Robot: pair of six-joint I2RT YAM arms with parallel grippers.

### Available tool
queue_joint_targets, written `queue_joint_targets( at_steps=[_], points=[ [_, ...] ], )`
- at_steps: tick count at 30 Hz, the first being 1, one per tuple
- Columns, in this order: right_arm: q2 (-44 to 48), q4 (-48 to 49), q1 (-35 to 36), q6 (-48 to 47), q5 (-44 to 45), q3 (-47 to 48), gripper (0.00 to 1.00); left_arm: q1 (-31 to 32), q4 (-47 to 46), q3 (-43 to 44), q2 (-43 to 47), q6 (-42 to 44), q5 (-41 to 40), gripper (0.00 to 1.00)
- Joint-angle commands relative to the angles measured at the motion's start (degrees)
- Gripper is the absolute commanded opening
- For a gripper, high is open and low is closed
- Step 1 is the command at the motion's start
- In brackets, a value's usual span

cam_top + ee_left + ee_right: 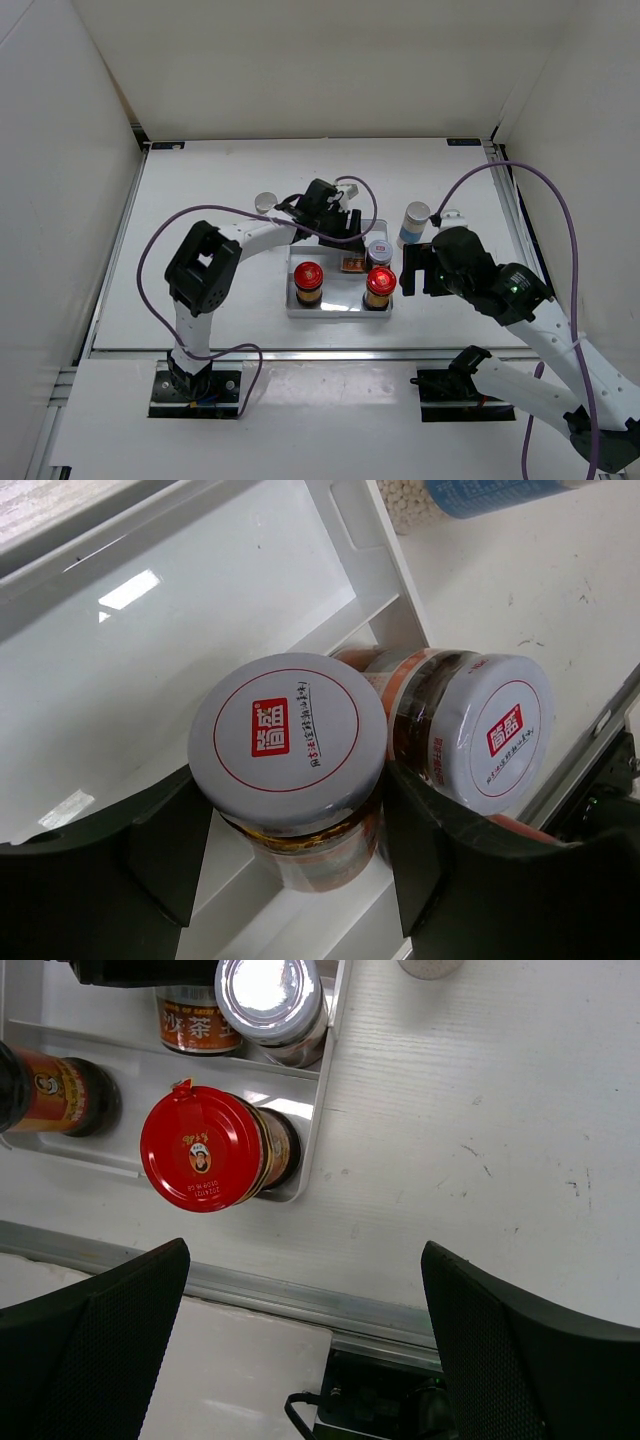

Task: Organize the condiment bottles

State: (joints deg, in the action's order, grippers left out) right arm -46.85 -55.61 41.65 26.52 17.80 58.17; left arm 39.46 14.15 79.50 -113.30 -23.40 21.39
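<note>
My left gripper (290, 865) is shut on a short jar with a labelled silver lid (288, 740), over the back step of the white tray (200, 630); in the top view the gripper (348, 240) is at the tray's back. The second short silver-lidded jar (490, 730) stands just outside my right finger, also seen from above (378, 250). Two red-capped amber jars (308, 272) (380, 280) stand in the tray's front row. My right gripper (300, 1360) is open and empty over the table, right of the tray's front corner (412, 272).
One tall blue-white labelled bottle (413, 222) stands on the table right of the tray; another silver-capped bottle (265, 203) stands behind the tray's left. White walls enclose the table. A metal rail (400, 1310) runs along the near edge.
</note>
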Motion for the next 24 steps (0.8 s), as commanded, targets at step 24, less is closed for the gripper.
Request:
queue_joint_targets(
  at_steps=[24],
  points=[
    [-0.35,1.47,0.28,-0.42,-1.71,-1.31,1.0,8.79,-37.6,-38.89,33.75,13.11,-50.2,0.11]
  ],
)
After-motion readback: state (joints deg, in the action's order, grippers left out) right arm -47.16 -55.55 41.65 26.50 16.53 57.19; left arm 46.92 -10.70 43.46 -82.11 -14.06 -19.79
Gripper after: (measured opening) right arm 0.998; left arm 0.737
